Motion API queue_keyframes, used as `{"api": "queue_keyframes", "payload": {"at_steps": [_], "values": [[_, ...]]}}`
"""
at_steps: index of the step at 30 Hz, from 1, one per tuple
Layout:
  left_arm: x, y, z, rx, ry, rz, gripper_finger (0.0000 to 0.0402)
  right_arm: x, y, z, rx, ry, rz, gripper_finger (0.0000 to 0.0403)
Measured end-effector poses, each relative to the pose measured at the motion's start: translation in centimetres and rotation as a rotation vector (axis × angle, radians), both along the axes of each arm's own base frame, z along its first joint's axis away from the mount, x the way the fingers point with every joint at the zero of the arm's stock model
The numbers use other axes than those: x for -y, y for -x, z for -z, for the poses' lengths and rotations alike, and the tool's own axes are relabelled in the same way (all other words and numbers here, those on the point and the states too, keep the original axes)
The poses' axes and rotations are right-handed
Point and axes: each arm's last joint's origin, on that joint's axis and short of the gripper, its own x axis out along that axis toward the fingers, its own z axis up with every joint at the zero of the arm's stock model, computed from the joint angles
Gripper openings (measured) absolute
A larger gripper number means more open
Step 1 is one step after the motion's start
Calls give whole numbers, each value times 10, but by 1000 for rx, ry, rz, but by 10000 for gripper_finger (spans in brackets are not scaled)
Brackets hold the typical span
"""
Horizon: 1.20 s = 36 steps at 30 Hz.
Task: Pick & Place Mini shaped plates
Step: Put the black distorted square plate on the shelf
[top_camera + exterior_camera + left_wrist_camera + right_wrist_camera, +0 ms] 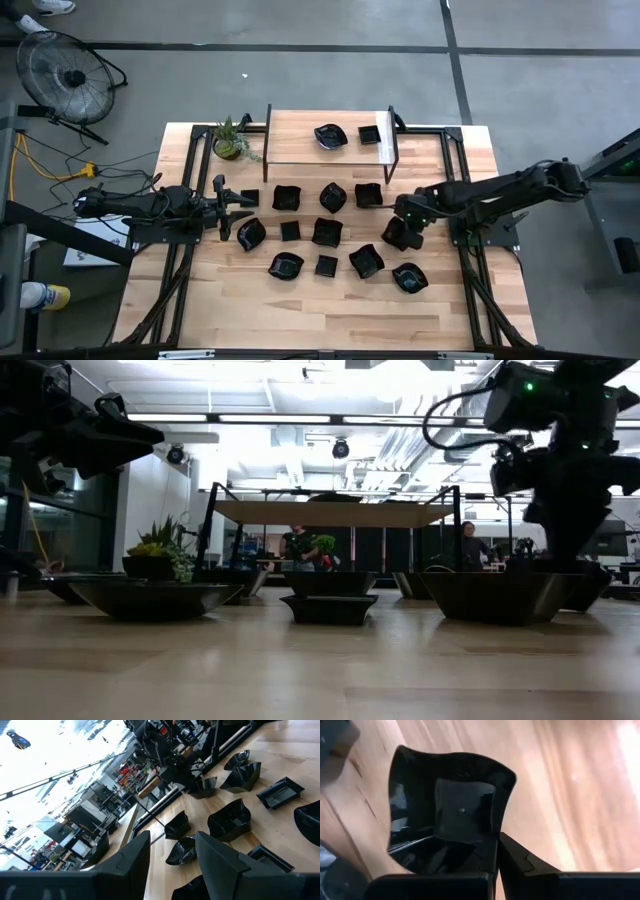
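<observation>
Several small glossy black plates of varied shapes rest on their bases on the wooden table, also seen in the low view and the left wrist view. Two more plates sit on a raised shelf at the far side. My right gripper is low over the right end of the group, shut on a pointed-cornered plate. My left gripper is open and raised above the table at the group's left end, touching nothing. My right gripper holds the pointed-cornered plate by its rim, one finger inside the dish and the other outside it. The fingers come from above, slanting in from the table's right. Whether the plate is off the table, I cannot tell.
A wooden shelf on a black frame stands at the far side. A small green potted plant sits beside its left end. Black frame rails run along both table sides. Bare wood lies along the near edge.
</observation>
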Motion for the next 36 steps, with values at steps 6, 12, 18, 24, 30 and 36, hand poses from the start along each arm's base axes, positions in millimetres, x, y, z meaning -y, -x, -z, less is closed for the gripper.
{"api": "queue_keyframes", "payload": {"at_steps": [6, 12, 18, 24, 30, 36], "values": [[0, 0, 0, 0, 0, 0, 154, 2, -6, -15, 19, 69, -22, 1], [0, 0, 0, 1, 0, 0, 154, 2, -10, -25, 38, 99, -28, 1], [0, 0, -1, 5, 1, 0, 154, -6, -9, -25, 25, 94, -54, 0], [0, 0, -1, 5, -1, -4, 154, -17, -6, -24, 11, 80, -63, 0], [0, 0, -1, 6, 3, 13, 154, -27, -5, -24, 23, 92, -70, 0], [1, 0, -4, 42, 7, 27, 154, -33, -8, -27, 69, 136, -85, 0]]}}
